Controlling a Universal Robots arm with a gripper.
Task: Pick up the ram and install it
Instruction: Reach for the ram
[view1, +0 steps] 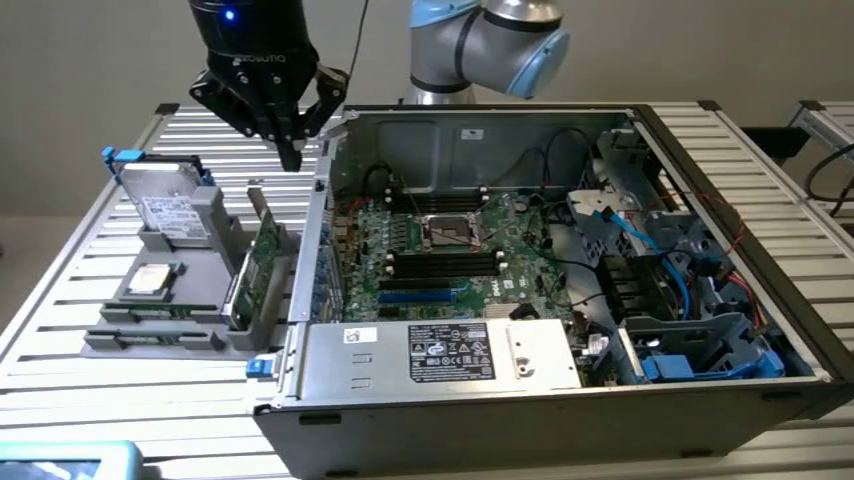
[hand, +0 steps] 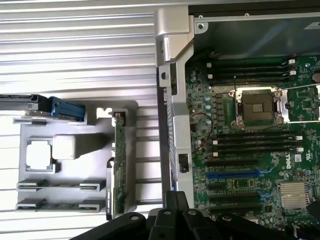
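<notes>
**Station status: gripper closed and empty, ram in fixture**

The gripper (view1: 291, 158) hangs with its jaws pressed together and nothing between them. In the exterior view it is above the gap between the grey parts fixture (view1: 200, 275) and the side wall of the open computer case (view1: 322, 225), level with the case's far end.

The ram (view1: 160, 311) appears as a thin greenish strip set on edge in one of the two long rows at the near end of the fixture, held between grey end clips. It is well apart from the gripper and nothing touches it.

Items around the ram and between it and the case:
- A processor (view1: 150, 281) lies flat just behind the ram's row.
- A hard drive (view1: 167, 205) with a blue tab stands at the fixture's far end.
- A taller green expansion card (view1: 263, 262) stands upright along the fixture edge nearest the case, between the ram and the case wall.

Inside the case, the motherboard (view1: 514, 225) carries black memory slots (view1: 441, 262) on either side of the open processor socket (view1: 450, 232). A power supply (view1: 441, 350) fills the near end. Blue cables (view1: 627, 225) run at the exterior view's right. Everything rests on a slatted metal table (view1: 67, 300).
</notes>
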